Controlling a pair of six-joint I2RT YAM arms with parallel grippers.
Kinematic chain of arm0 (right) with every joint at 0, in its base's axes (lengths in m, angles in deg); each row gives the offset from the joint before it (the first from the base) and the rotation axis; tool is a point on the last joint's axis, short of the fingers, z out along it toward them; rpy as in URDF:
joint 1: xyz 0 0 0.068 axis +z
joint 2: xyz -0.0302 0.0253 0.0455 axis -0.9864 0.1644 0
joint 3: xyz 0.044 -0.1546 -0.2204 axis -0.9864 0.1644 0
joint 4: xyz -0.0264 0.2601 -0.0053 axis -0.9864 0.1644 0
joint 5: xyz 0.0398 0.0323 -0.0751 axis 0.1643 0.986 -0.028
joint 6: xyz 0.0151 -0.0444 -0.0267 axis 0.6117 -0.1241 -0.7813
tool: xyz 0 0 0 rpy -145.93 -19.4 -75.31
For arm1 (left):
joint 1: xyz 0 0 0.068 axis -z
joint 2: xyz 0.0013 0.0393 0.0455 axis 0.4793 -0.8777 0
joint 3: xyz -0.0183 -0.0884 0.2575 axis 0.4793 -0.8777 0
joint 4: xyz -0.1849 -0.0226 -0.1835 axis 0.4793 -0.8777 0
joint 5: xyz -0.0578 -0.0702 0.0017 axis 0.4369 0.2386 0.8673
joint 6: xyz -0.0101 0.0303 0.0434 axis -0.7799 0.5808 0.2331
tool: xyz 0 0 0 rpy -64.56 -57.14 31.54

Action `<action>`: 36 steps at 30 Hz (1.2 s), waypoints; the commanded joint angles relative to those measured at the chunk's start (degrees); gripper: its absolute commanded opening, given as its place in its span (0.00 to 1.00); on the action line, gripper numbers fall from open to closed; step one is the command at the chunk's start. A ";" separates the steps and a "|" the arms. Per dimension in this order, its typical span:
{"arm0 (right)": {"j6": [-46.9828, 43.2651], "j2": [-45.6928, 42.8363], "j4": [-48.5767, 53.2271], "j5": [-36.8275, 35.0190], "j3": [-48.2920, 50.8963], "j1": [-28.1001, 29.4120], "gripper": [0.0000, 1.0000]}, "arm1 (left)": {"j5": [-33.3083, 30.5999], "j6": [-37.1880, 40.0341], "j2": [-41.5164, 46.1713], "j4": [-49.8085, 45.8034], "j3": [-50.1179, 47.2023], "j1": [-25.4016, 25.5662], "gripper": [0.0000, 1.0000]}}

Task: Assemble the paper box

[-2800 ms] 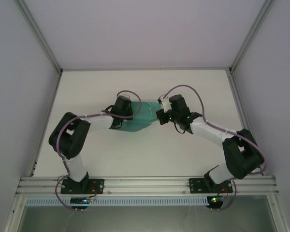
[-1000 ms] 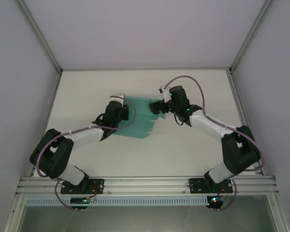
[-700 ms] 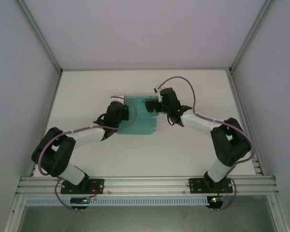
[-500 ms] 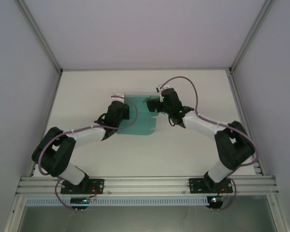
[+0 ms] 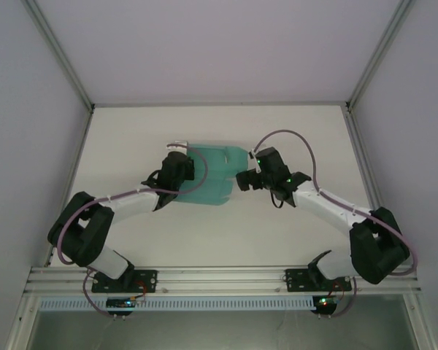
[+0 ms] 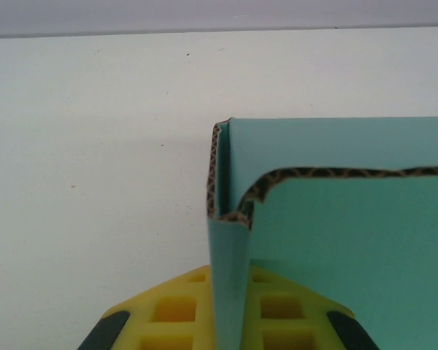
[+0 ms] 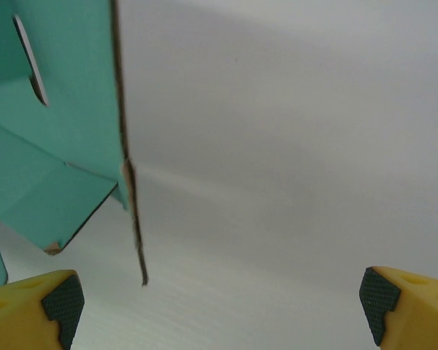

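Note:
The paper box [image 5: 216, 179] is a teal-green card, partly folded, held up above mid-table with flaps raised. My left gripper [image 5: 191, 170] is at its left side. In the left wrist view the yellow fingers [image 6: 168, 315] pinch a folded upright wall of the paper box [image 6: 350, 248], so the left gripper [image 6: 230, 324] is shut on it. My right gripper [image 5: 241, 180] sits just off the box's right edge. In the right wrist view the right gripper [image 7: 219, 306] stands wide open with nothing between its fingertips [image 7: 40, 305]; the paper box [image 7: 66, 95] and a slotted flap lie ahead to the left.
The white table [image 5: 292, 233] is bounded by a metal frame and pale walls. An aluminium rail [image 5: 219, 277] carries both arm bases at the near edge. Cables loop above each wrist.
My right gripper has pulled back from the box's far right corner, moving right and nearer, and now sits beside the right edge. The left arm has lifted the box and now holds still.

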 commanded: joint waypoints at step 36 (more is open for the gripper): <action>-8.27 11.79 0.68 -8.63 -11.82 2.68 0.99 | -4.52 -1.58 -0.27 -0.26 2.11 -0.81 0.00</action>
